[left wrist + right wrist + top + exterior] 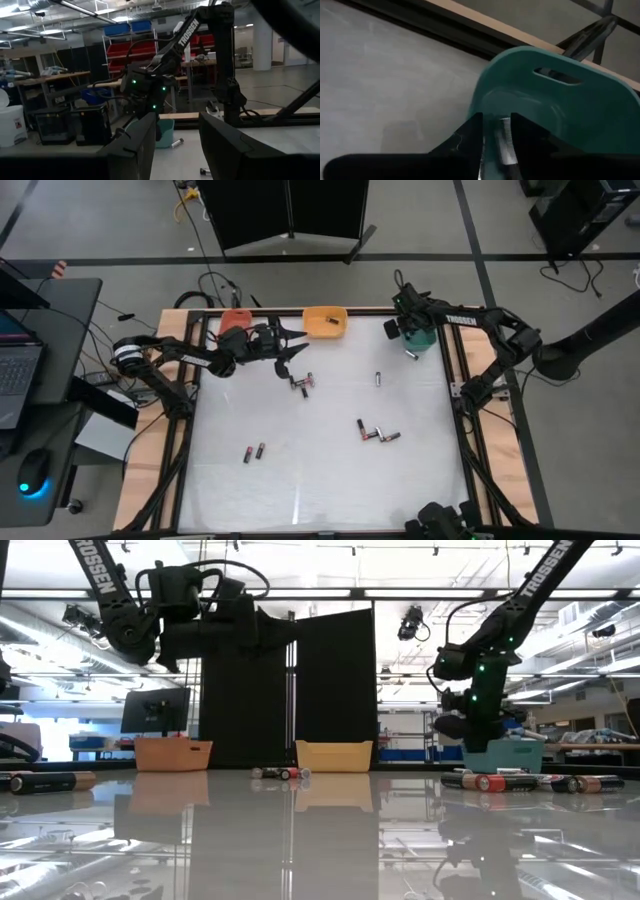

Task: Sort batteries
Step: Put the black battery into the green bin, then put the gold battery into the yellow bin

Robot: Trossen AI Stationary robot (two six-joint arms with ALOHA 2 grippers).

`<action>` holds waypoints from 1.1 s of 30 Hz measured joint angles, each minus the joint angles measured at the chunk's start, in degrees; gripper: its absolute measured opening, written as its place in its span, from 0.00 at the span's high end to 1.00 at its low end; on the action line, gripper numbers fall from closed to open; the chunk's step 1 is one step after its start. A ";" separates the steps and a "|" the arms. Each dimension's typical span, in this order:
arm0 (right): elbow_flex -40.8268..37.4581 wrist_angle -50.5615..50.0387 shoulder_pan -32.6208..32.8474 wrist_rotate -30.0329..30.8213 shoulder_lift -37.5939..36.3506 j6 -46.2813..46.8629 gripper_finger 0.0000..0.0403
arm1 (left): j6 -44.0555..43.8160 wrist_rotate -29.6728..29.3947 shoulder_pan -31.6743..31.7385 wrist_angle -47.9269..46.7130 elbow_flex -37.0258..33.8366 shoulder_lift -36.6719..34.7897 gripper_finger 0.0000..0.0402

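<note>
The right gripper [496, 131] hangs over the teal bin [555, 107] at the table's 1 o'clock, letting go of a silvery battery [504, 137] (upright between its fingers). The left gripper [297, 347], fingers spread and empty, hovers toward 11 o'clock; loose batteries [378, 434] lie mid-table

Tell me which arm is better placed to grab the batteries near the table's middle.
Left, probably: the left gripper is open well above the nearest batteries, while the right gripper is letting go of a battery over the teal bin.
</note>
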 joint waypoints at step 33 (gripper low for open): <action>2.21 -28.00 48.18 -10.96 -22.17 5.76 0.90 | 0.25 0.00 -0.02 -2.49 0.02 0.00 0.61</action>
